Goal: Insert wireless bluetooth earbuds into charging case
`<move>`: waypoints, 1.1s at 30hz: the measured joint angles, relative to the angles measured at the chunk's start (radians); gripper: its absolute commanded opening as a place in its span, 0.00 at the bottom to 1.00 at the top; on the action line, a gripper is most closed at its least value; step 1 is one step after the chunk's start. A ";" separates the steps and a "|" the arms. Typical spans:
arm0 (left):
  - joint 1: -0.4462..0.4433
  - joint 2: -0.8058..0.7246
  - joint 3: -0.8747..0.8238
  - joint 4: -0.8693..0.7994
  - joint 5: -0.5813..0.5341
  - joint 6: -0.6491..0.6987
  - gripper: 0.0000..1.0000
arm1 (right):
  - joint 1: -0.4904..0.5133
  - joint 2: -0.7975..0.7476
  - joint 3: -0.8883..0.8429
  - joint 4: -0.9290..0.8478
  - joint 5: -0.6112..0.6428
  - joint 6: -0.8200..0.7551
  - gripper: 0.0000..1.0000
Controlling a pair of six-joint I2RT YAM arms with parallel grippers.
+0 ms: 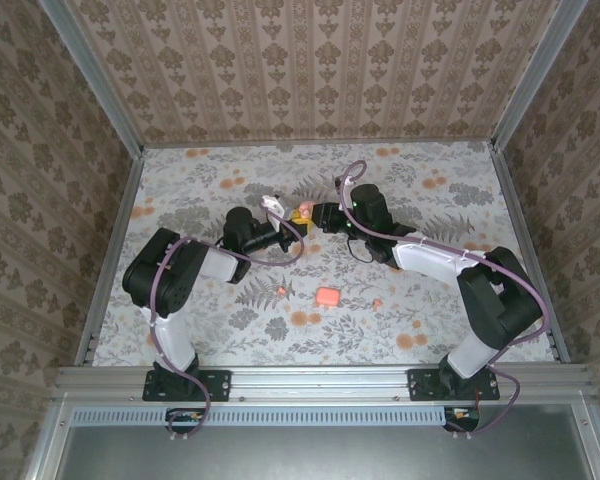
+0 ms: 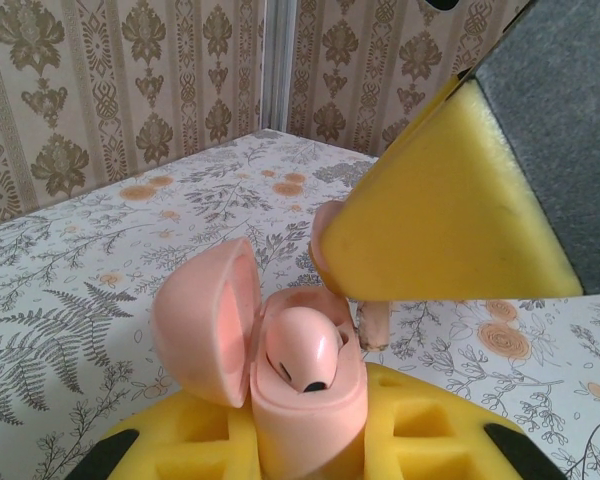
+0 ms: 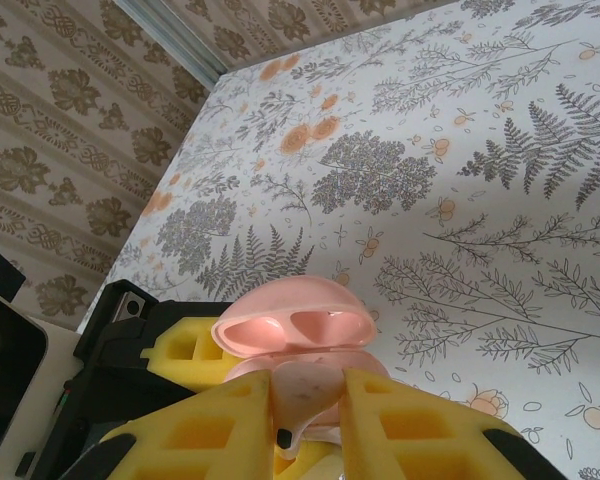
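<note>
From above I count one charging case (image 1: 304, 210), held up mid-table where the left gripper (image 1: 286, 220) and right gripper (image 1: 316, 213) meet, both arms bent inward. One salmon square (image 1: 327, 296) lies on the flowered cloth (image 1: 430, 180), a coral nub (image 1: 283, 291) to its left and another nub (image 1: 377, 302) to its right.

At the left wrist, yellow pads clamp the case, lid swung open, with one seated earbud (image 2: 302, 360) inside. A second earbud (image 2: 372, 325) hangs at its mouth.

At the right wrist, the right fingers (image 3: 400, 430) pinch that second earbud over the open case.
</note>
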 measured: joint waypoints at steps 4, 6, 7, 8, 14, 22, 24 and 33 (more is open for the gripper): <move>0.000 0.000 0.000 0.001 0.000 -0.001 0.12 | 0.000 0.000 0.000 0.001 0.004 -0.001 0.22; 0.000 0.000 0.000 0.002 0.000 -0.002 0.13 | 0.000 0.000 0.000 0.001 0.011 -0.003 0.23; 0.000 0.000 0.000 0.003 0.000 -0.002 0.12 | 0.000 0.000 0.000 0.001 0.016 -0.004 0.23; 0.000 0.000 0.000 0.003 0.000 -0.004 0.12 | 0.000 0.000 0.000 0.001 0.019 -0.004 0.23; 0.000 0.000 0.000 0.011 0.000 -0.013 0.13 | 0.002 0.001 0.003 0.008 0.034 -0.008 0.23; 0.000 0.000 0.000 0.012 0.005 -0.015 0.13 | 0.004 0.013 0.017 0.028 0.041 -0.019 0.23; 0.000 0.000 0.000 0.013 0.008 -0.016 0.12 | 0.005 0.013 0.018 0.031 0.042 -0.023 0.23; 0.000 0.000 0.000 0.025 0.011 -0.024 0.12 | 0.017 0.026 0.032 0.027 0.061 -0.058 0.23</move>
